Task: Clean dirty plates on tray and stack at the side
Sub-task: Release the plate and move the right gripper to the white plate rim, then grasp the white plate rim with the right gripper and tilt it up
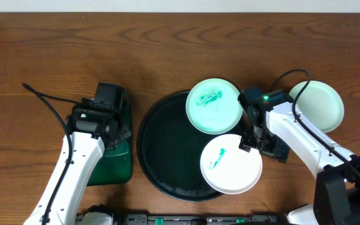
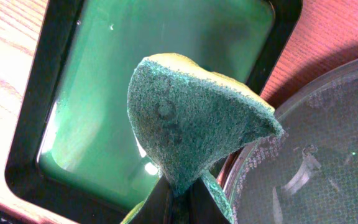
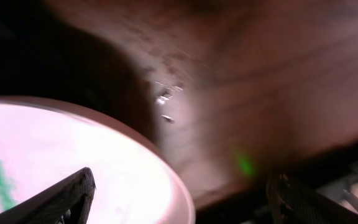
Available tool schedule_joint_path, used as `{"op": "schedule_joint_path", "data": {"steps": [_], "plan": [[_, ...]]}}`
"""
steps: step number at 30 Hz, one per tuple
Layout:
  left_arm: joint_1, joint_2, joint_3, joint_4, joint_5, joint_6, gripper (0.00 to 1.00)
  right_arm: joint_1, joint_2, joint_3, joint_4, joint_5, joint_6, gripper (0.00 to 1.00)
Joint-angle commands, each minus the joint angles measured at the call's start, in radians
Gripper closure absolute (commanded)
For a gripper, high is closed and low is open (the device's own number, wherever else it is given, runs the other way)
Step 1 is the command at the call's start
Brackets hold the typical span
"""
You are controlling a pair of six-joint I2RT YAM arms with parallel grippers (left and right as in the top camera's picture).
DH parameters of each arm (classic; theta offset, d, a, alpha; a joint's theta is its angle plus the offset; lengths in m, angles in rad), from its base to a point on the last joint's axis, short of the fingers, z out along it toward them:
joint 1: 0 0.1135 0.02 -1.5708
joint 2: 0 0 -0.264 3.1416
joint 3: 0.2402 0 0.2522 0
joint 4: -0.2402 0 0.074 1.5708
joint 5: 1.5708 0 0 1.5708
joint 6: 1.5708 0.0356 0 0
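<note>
The round black tray (image 1: pixel 161 162) sits mid-table. A mint plate (image 1: pixel 214 105) with a green smear rests on its upper right rim. A white plate (image 1: pixel 231 164) with a green smear lies at the tray's lower right. A plain mint plate (image 1: pixel 317 105) sits on the table at the far right. My right gripper (image 3: pixel 179 205) is open. The white plate's (image 3: pixel 73 155) right rim lies between its fingers (image 3: pixel 61 199), in a blurred view. My left gripper (image 2: pixel 180 202) is shut on a green and yellow sponge (image 2: pixel 191 118), above the green tray's right edge.
A smaller rectangular green tray (image 2: pixel 160 81) with a dark rim lies left of the black tray (image 2: pixel 316 162). Both arms reach in from the near edge, and a cable runs along each arm.
</note>
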Motion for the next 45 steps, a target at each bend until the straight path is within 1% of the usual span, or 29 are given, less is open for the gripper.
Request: {"op": "schedule_joint_path", "data": {"steps": [1,6,10,15,19,22,25,28,32,33,35,37,39,40,43,45], "plan": [[0.005,0.004,-0.003,-0.003,-0.005,0.013,0.93,0.052,-0.016,-0.002,-0.019,0.023,0.047,0.14],[0.005,0.004,-0.003,-0.004,-0.005,0.013,0.93,0.108,-0.019,-0.008,-0.019,-0.049,0.059,0.15],[0.005,0.004,-0.003,-0.003,-0.005,0.014,0.93,0.132,-0.035,-0.045,-0.016,-0.061,0.097,0.15],[0.005,0.004,-0.003,-0.003,-0.005,0.014,0.93,0.139,-0.139,-0.142,0.001,-0.061,0.129,0.14],[0.005,0.004,-0.003,-0.003,-0.005,0.013,0.93,0.137,-0.227,-0.216,0.056,-0.079,0.137,0.17],[0.005,0.004,-0.003,-0.003,-0.005,0.013,0.93,0.138,-0.278,-0.28,0.147,-0.116,0.14,0.18],[0.005,0.004,-0.003,-0.003,-0.005,0.013,0.93,0.138,-0.312,-0.343,0.237,-0.141,0.164,0.2],[0.005,0.004,-0.003,-0.003,-0.005,0.013,0.93,0.138,-0.326,-0.388,0.288,-0.143,0.195,0.22],[0.005,0.004,-0.003,-0.003,-0.005,0.013,0.92,0.138,-0.328,-0.412,0.345,-0.14,0.196,0.41],[0.005,0.004,-0.003,-0.003,-0.005,0.013,0.93,0.138,-0.329,-0.412,0.359,-0.13,0.196,0.51],[0.005,0.004,-0.003,-0.003,-0.005,0.013,0.93,0.138,-0.329,-0.412,0.378,-0.123,0.196,0.58],[0.005,0.004,-0.003,-0.003,-0.005,0.013,0.93,0.138,-0.329,-0.412,0.392,-0.12,0.196,0.73],[0.005,0.004,-0.003,-0.003,-0.005,0.013,0.93,0.138,-0.329,-0.412,0.397,-0.115,0.196,0.92],[0.005,0.004,-0.003,-0.003,-0.005,0.013,0.93,0.138,-0.329,-0.412,0.397,-0.113,0.196,0.99],[0.005,0.004,-0.003,-0.003,-0.005,0.013,0.93,0.138,-0.329,-0.412,0.385,-0.101,0.19,0.99],[0.005,0.004,-0.003,-0.003,-0.005,0.013,0.93,0.138,-0.329,-0.412,0.385,-0.1,0.16,0.99]]}}
